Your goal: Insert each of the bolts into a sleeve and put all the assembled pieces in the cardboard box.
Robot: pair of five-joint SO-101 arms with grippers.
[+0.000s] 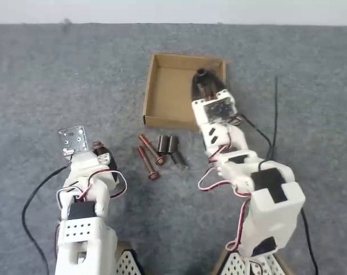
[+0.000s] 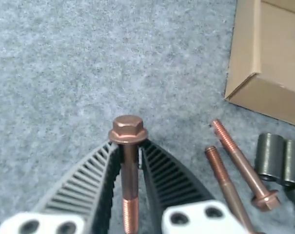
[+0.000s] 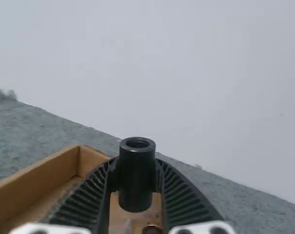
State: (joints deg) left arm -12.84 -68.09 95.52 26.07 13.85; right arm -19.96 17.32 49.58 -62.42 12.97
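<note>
My left gripper point(image 2: 129, 146) is shut on a copper bolt point(image 2: 129, 165), head pointing away from the wrist, above the grey carpet. In the high view this gripper point(image 1: 98, 150) sits left of the loose parts. Two more bolts point(image 1: 150, 149) point(image 1: 147, 162) lie on the carpet, with dark sleeves point(image 1: 163, 143) point(image 1: 174, 143) beside them and a third sleeve point(image 1: 180, 159) just in front. My right gripper point(image 1: 205, 83) is over the cardboard box point(image 1: 162, 120), shut on a dark sleeve point(image 3: 136, 170) held upright. A small copper-coloured bit point(image 3: 149, 228) shows below that sleeve.
The box point(image 2: 264, 63) stands open at the back centre, and its inner wall point(image 3: 45, 178) shows under my right gripper. Grey carpet covers the table. Cables trail from both arms. A pale wall runs along the far edge.
</note>
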